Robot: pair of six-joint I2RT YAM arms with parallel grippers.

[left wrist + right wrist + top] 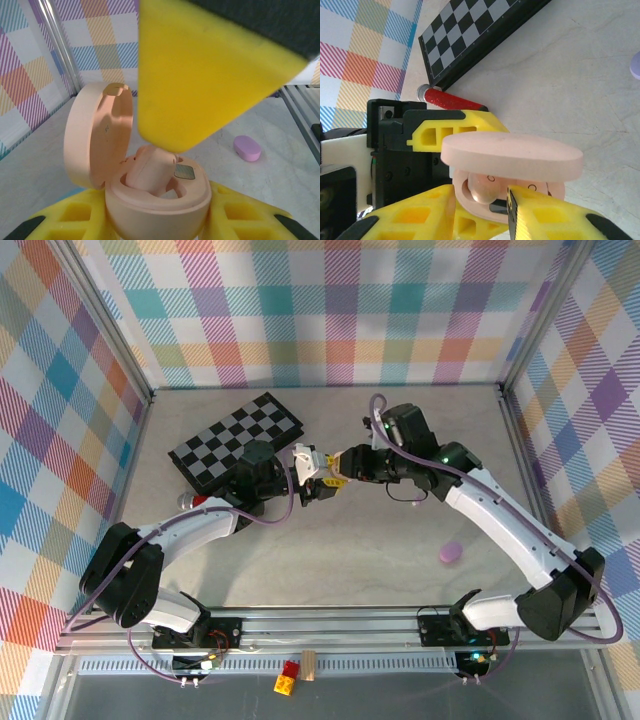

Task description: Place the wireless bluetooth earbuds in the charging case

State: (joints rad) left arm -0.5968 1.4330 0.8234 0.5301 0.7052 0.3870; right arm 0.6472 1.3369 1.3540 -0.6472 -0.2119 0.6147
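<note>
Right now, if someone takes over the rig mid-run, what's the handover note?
Left gripper: shut on the peach charging case, lid open.
Right gripper: part open around the pink earbud, which is tilted with its lower end inside the case.
Done: case opened, bud brought to it and partly in.
Left: seat the bud fully, then release. I cannot tell whether the other socket is filled.
Aside: a purple oval case lies closed on the table by the right arm.

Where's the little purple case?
In the top view the purple case lies on the table, right side, beside the right arm.
</note>
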